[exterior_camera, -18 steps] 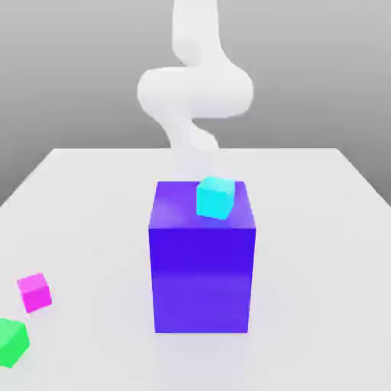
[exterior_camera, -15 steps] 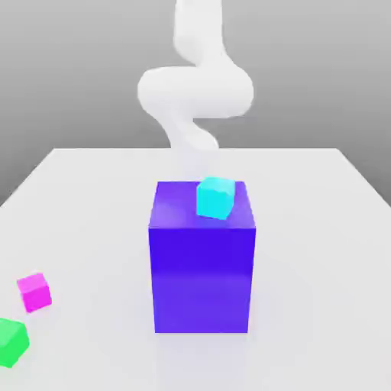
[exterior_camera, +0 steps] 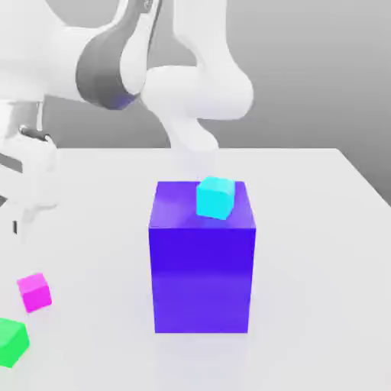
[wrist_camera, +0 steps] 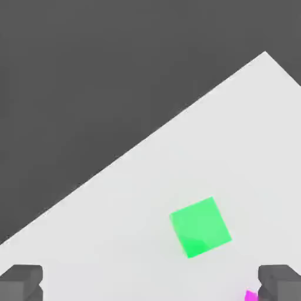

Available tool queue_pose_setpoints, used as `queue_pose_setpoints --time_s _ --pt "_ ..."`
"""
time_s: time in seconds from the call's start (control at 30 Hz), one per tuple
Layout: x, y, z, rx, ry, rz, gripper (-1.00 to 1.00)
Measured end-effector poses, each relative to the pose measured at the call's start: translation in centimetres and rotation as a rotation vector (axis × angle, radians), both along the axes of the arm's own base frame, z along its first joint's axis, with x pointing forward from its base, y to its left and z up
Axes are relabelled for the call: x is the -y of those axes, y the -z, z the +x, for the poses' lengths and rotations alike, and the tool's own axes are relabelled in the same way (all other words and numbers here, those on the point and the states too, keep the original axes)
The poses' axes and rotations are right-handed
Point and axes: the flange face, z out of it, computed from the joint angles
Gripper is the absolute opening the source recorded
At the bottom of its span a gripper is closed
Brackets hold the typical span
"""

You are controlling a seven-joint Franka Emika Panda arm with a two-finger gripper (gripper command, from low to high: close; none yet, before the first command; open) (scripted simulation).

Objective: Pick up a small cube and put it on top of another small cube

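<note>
Zero cubes stacked on another cube. Small magenta cube (exterior_camera: 34,292) sits on the white tabletop (exterior_camera: 305,267) at the exterior view's left, near side. Small green cube (exterior_camera: 11,342) is just beside it, nearer the camera. Small cyan cube (exterior_camera: 215,198) is up on the big blue-purple block (exterior_camera: 201,279), right of centre on its top face; that's a cube on a block, so I don't count it.

Progress: pick not made, place not made. Whole job is left: line up, descend, grip, lift, set down on another small cube. Which one is the base, I can't tell from here.

Pose: my gripper (wrist_camera: 150,282) is spread wide, nothing held. I'm at the exterior view's left, above the tabletop, farther back than magenta and clear of it. Hand view has green well in sight, magenta partly behind one fingertip. So I judge I'm off target: need to shift toward magenta before going down. Watch green, it's close enough that a finger could clip it.
</note>
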Motion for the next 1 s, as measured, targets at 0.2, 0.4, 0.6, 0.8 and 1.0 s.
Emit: queue_pose_setpoints --time_s 0.2,0.4,0.6,0.8,1.0 --pt "2.9 10.9 -6.8 -0.114 0.180 0.117 0.00" --pt "3.0 17.4 -7.4 -0.124 0.194 0.126 -1.00" --pt "3.0 17.8 -7.4 -0.124 0.194 0.126 -1.00" --pt "3.0 12.5 -7.3 -0.123 0.194 0.127 -1.00" --pt "3.6 8.5 -0.7 -0.137 -0.038 0.111 -1.00"
